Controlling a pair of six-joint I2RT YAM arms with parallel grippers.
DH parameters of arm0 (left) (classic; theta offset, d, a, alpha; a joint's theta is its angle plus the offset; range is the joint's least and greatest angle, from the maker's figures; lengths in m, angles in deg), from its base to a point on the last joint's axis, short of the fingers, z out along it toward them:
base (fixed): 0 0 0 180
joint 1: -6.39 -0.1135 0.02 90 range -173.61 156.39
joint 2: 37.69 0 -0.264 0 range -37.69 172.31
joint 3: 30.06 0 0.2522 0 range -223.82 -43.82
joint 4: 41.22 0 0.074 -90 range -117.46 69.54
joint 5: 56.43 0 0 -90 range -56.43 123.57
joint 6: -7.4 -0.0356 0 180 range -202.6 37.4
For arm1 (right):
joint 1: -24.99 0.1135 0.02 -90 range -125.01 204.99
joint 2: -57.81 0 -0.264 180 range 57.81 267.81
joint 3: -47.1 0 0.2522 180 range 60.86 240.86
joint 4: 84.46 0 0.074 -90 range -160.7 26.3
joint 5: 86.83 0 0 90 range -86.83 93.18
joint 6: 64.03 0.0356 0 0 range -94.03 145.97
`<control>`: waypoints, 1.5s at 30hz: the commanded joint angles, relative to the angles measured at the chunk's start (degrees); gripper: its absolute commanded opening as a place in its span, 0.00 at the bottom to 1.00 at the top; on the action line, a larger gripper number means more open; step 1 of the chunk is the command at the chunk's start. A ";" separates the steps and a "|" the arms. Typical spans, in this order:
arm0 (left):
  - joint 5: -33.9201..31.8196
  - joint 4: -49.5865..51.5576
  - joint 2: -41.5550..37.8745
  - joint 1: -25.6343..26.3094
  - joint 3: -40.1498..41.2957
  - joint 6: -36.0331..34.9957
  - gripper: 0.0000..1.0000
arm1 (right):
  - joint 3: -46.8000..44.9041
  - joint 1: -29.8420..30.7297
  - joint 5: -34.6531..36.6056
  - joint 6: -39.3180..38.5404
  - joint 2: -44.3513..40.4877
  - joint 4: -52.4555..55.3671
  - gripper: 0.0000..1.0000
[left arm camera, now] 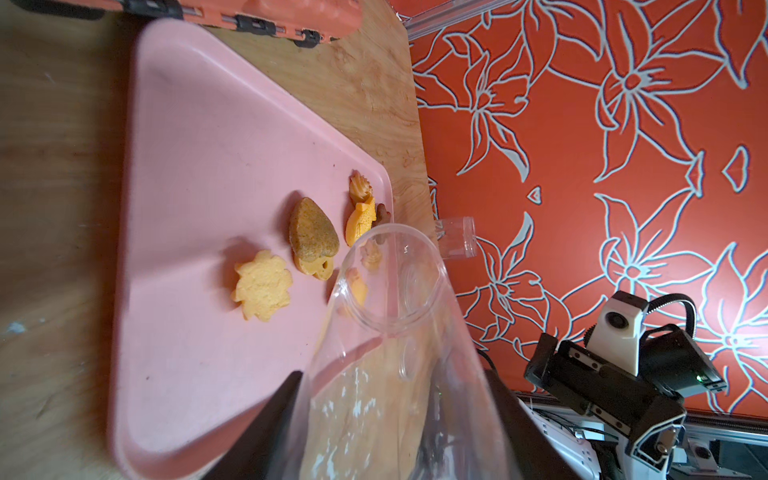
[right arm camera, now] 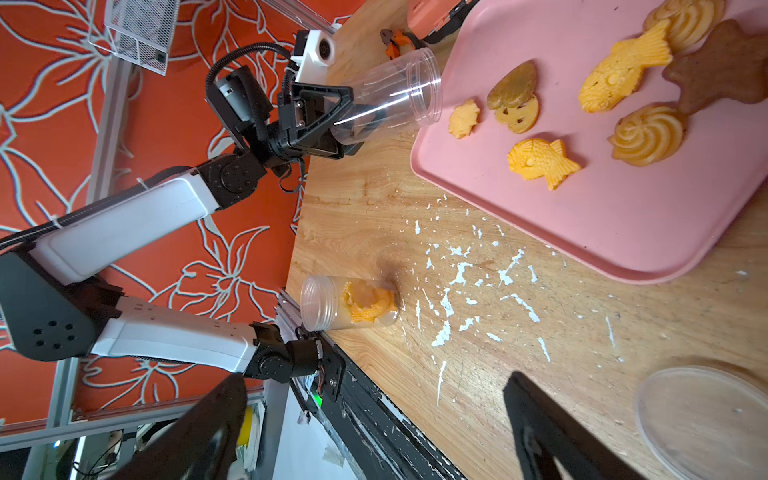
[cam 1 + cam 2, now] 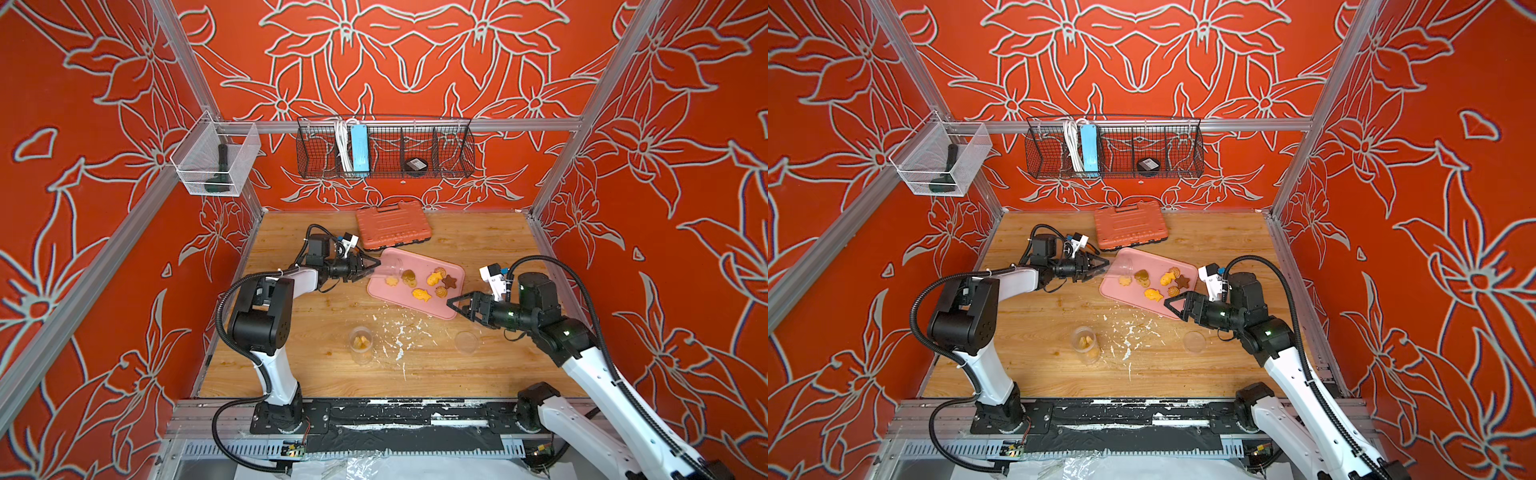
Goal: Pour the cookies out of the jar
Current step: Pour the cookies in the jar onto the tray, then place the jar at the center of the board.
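Clenching a clear plastic jar (image 3: 390,271) over the pink tray's (image 3: 419,258) nine-o'clock side, the left gripper (image 3: 376,268) is facing the gaping right gripper (image 2: 378,376); only wrist views are showing the cookies' (image 2: 540,162) ridges.

Clear jar (image 3: 388,269), empty, tipped sideways, mouth over the tray's (image 3: 415,261) corner; cookies (image 3: 420,294) (mostly orange, one brown star) lie scattered on it.

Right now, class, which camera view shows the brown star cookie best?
The right wrist view: the brown star cookie is large and sharp there, though the picture's edge clips it. In both top views it is whole but tiny. The left wrist view shows only a sliver of it behind a fish cookie.
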 commanded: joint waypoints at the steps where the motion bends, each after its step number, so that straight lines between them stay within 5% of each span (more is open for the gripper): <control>1: 1.60 0.31 -4.61 1.72 -1.18 0.31 0.59 | 3.11 -0.38 0.58 -1.97 1.49 1.73 0.99; 12: 4.51 -9.49 -17.67 4.33 3.55 13.34 0.59 | 8.80 -0.38 -5.93 0.65 5.62 -3.24 0.98; 24: 4.64 -25.72 -32.20 9.04 14.69 32.05 0.61 | 10.02 -0.29 -18.06 13.02 8.77 -20.88 0.99; 45: 4.28 -30.68 -34.78 16.63 13.90 36.92 0.63 | 12.05 6.39 -21.37 16.42 12.26 -26.67 0.97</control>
